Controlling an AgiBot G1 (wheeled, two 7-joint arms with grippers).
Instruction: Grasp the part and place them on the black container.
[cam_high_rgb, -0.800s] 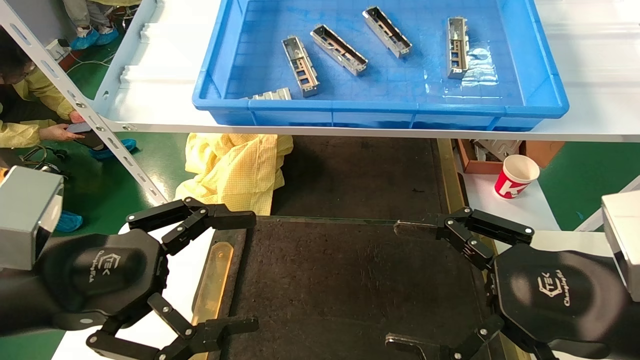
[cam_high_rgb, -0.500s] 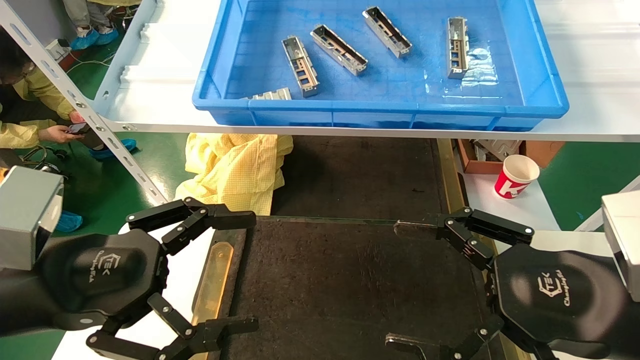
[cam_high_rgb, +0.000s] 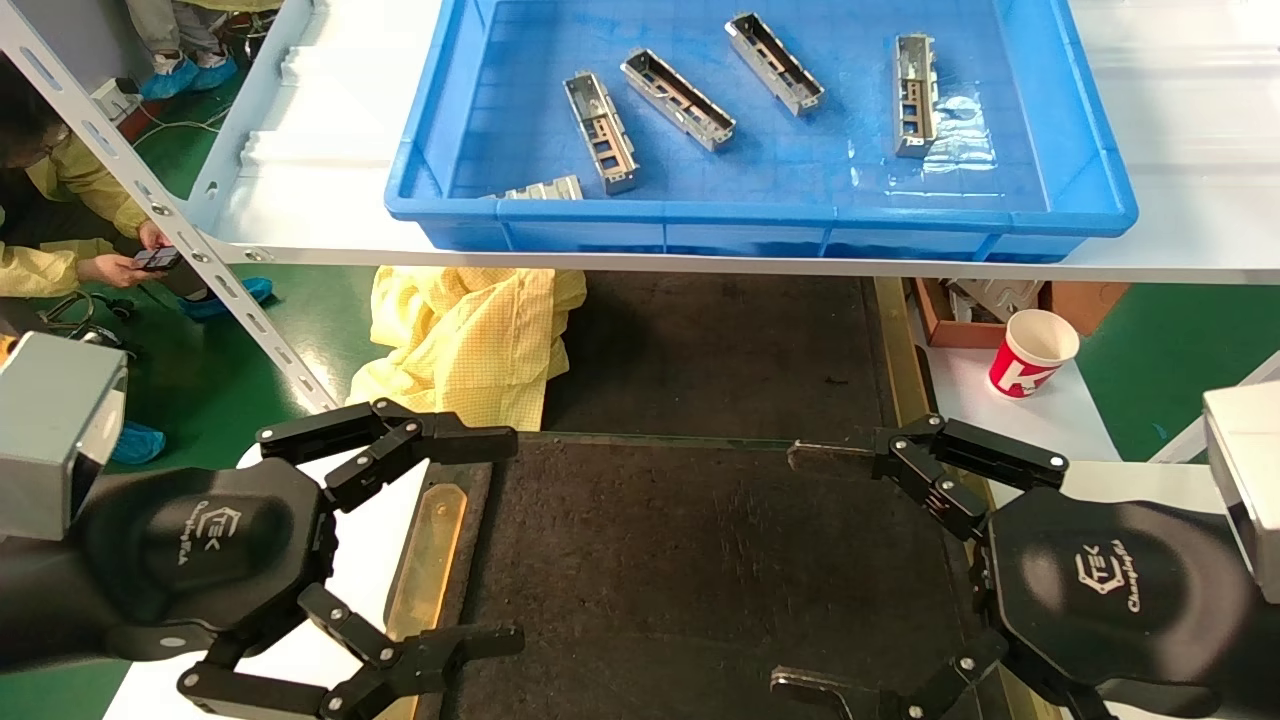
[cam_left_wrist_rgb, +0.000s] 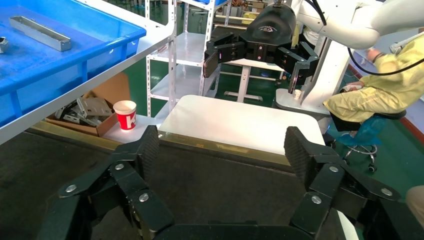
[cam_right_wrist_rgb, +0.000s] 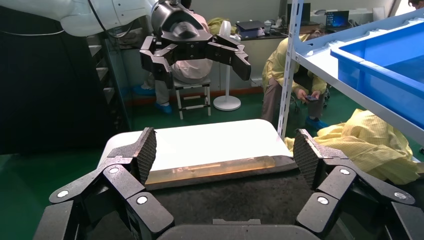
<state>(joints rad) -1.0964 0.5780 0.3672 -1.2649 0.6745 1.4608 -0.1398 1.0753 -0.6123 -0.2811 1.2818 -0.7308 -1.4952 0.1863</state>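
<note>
Several silver-grey parts lie in the blue bin on the shelf, among them one at the left (cam_high_rgb: 600, 132), one beside it (cam_high_rgb: 678, 99), one farther back (cam_high_rgb: 774, 62) and one at the right (cam_high_rgb: 914, 94); one also shows in the left wrist view (cam_left_wrist_rgb: 40, 33). The black container (cam_high_rgb: 700, 560) lies low in front, with brass strips along its sides (cam_high_rgb: 425, 570). My left gripper (cam_high_rgb: 495, 538) is open and empty over its left edge. My right gripper (cam_high_rgb: 800, 570) is open and empty over its right edge. Each wrist view shows the black felt between the fingers (cam_left_wrist_rgb: 215, 185) (cam_right_wrist_rgb: 235, 200).
The blue bin (cam_high_rgb: 760, 215) sits on a white shelf (cam_high_rgb: 1180, 250) above and beyond the container. A yellow garment (cam_high_rgb: 470, 340) lies under the shelf at left. A red-and-white paper cup (cam_high_rgb: 1033, 352) and a cardboard box (cam_high_rgb: 950, 325) stand at right. A person crouches at far left (cam_high_rgb: 60, 230).
My left gripper has closed very slightly. The right gripper and the parts have not moved.
</note>
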